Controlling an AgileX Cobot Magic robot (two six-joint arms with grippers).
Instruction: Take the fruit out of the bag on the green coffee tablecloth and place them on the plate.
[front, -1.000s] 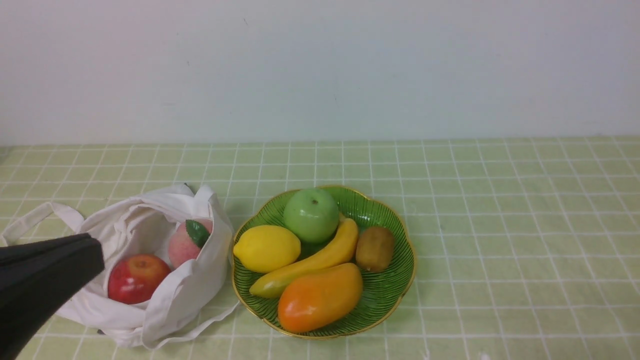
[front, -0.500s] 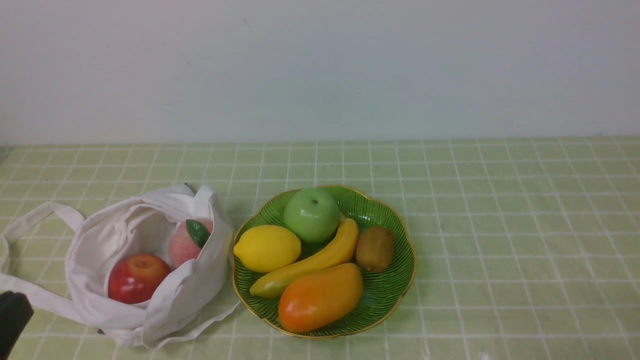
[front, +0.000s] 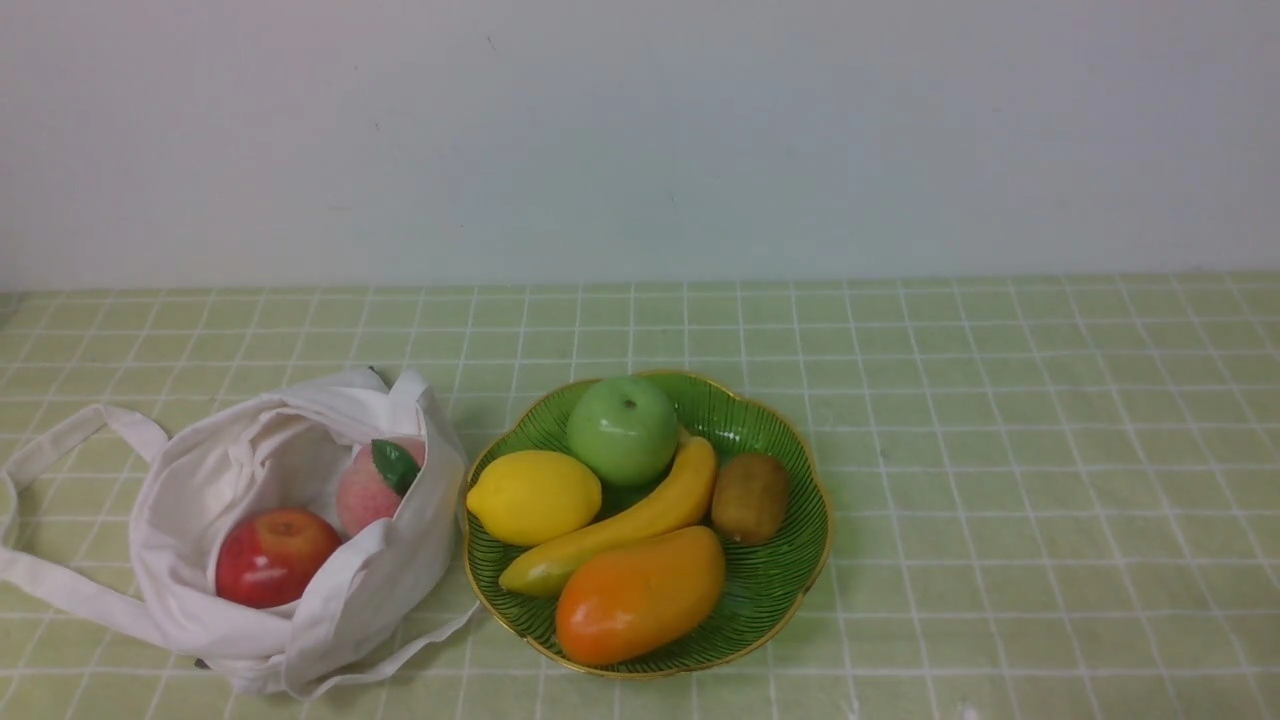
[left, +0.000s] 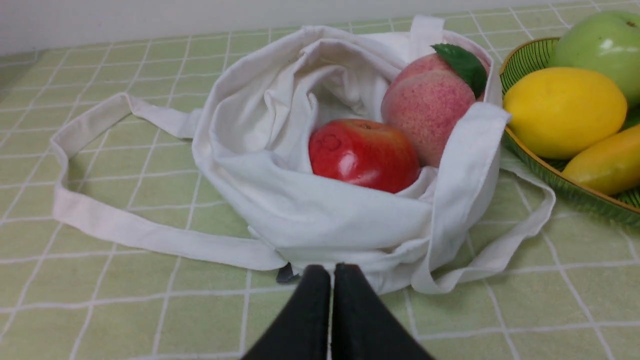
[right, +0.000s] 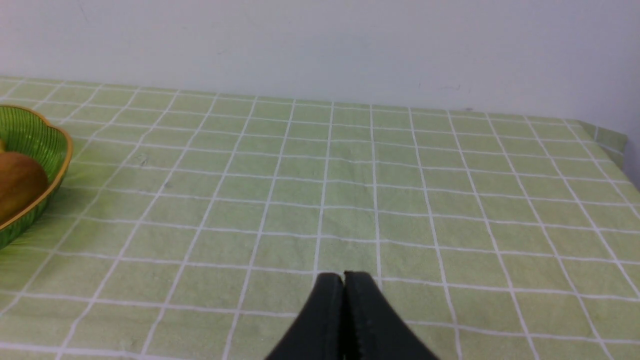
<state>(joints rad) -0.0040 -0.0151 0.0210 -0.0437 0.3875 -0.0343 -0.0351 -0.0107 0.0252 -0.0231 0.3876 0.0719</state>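
Now both claws — left claw (left: 332, 272), right claw (right: 343, 280) — are pressed closed, empty; apple (front: 276, 556) and peach (front: 372, 487) sit in the bag (front: 200, 480).

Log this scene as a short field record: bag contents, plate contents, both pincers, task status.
bag: white tote on the green tablecloth, open, left of the plate
in bag: red apple, peach
plate: lemon, green apple, banana, mango, kiwi
left pincer: shut, empty, near the bag
right pincer: shut, empty, over bare cloth
status: lemon placed; apple and peach not yet out
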